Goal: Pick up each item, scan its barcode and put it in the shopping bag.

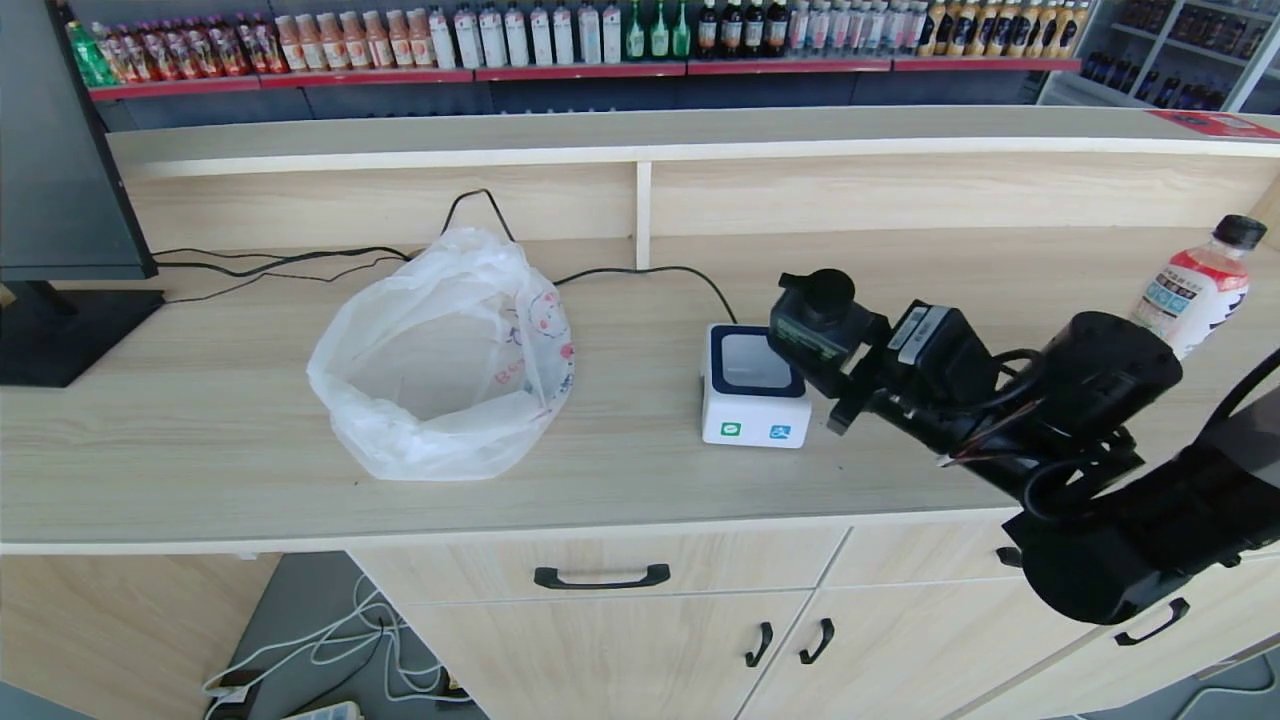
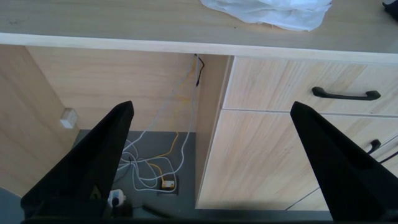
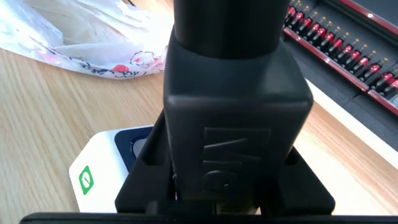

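Observation:
My right gripper (image 1: 862, 372) is shut on a dark square bottle (image 1: 818, 322) with a round black cap, held tilted just over the right edge of the white barcode scanner (image 1: 750, 398). In the right wrist view the dark bottle (image 3: 236, 106) stands over the scanner (image 3: 99, 171), with the bag (image 3: 81, 37) beyond. The white plastic shopping bag (image 1: 440, 360) lies mouth open on the counter, left of the scanner. My left gripper (image 2: 211, 155) hangs open above counter height, facing the cabinet fronts, with the bag's edge (image 2: 267, 11) beyond it.
A pink-labelled drink bottle (image 1: 1195, 290) stands at the counter's far right. A monitor stand (image 1: 60, 330) sits at the left edge and black cables (image 1: 300, 262) trail behind the bag. A raised wooden ledge (image 1: 640, 150) bounds the counter's back. Drawer handles (image 2: 345, 94) are below.

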Robot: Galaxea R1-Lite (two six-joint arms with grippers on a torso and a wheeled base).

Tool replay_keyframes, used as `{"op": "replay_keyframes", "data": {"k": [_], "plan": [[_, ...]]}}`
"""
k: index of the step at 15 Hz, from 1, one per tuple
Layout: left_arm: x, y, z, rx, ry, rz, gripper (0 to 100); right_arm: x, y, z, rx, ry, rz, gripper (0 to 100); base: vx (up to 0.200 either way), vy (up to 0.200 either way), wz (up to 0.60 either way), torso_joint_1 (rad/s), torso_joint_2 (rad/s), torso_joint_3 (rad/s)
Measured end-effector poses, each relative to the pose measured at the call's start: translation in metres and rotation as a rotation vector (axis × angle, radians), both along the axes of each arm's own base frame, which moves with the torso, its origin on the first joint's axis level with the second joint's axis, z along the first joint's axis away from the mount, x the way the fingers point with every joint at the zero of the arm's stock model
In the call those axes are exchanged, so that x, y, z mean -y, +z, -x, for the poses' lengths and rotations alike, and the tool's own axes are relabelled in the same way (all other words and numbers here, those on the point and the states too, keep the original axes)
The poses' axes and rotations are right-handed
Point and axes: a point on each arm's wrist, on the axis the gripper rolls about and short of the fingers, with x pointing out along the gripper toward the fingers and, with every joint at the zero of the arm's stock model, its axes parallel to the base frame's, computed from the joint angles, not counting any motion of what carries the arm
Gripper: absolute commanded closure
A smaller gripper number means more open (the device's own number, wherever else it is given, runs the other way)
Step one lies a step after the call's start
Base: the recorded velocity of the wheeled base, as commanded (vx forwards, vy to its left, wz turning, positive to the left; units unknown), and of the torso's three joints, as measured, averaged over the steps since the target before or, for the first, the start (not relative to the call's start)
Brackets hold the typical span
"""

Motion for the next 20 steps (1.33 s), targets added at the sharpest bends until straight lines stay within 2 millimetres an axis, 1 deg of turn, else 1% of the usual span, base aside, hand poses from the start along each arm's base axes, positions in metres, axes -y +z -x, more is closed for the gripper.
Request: {"op": "replay_keyframes", "data": {"k": [2, 6, 9, 10, 12, 15, 19, 20], "plan": [[0.0, 0.0, 0.0, 0.0, 0.0, 0.0, 0, 0.007, -0.001, 0.016, -0.061, -0.032, -0.029, 100, 0.0, 0.0, 0.0, 0.0, 0.0, 0.0], [0.0, 0.0, 0.0, 0.0, -0.001, 0.0, 0, 0.028, -0.006, 0.067, -0.245, -0.074, -0.121, 100, 0.0, 0.0, 0.0, 0.0, 0.0, 0.0], [0.0, 0.0, 0.0, 0.0, -0.001, -0.001, 0, 0.04, 0.0, 0.1, -0.339, -0.044, -0.227, 100, 0.0, 0.0, 0.0, 0.0, 0.0, 0.0], [0.0, 0.0, 0.0, 0.0, 0.0, -0.001, 0, 0.043, 0.002, 0.107, -0.347, -0.037, -0.248, 100, -0.2, 0.0, 0.0, 0.002, 0.0, 0.002], [0.0, 0.0, 0.0, 0.0, 0.0, 0.001, 0, 0.047, 0.005, 0.118, -0.35, -0.045, -0.27, 100, -0.2, 0.0, 0.0, 0.012, 0.01, 0.002], [0.0, 0.0, 0.0, 0.0, 0.0, 0.001, 0, 0.051, 0.005, 0.126, -0.352, -0.049, -0.28, 100, -0.2, 0.0, 0.0, -0.006, 0.0, 0.004], [0.0, 0.0, 0.0, 0.0, -0.001, 0.0, 0, 0.05, 0.013, 0.124, -0.332, -0.037, -0.306, 100, 0.0, 0.0, 0.0, 0.0, 0.0, 0.0], [0.0, 0.0, 0.0, 0.0, -0.001, 0.0, 0, 0.05, 0.015, 0.123, -0.324, -0.037, -0.311, 100, 0.0, 0.2, 0.0, 0.027, 0.0, 0.002]]}}
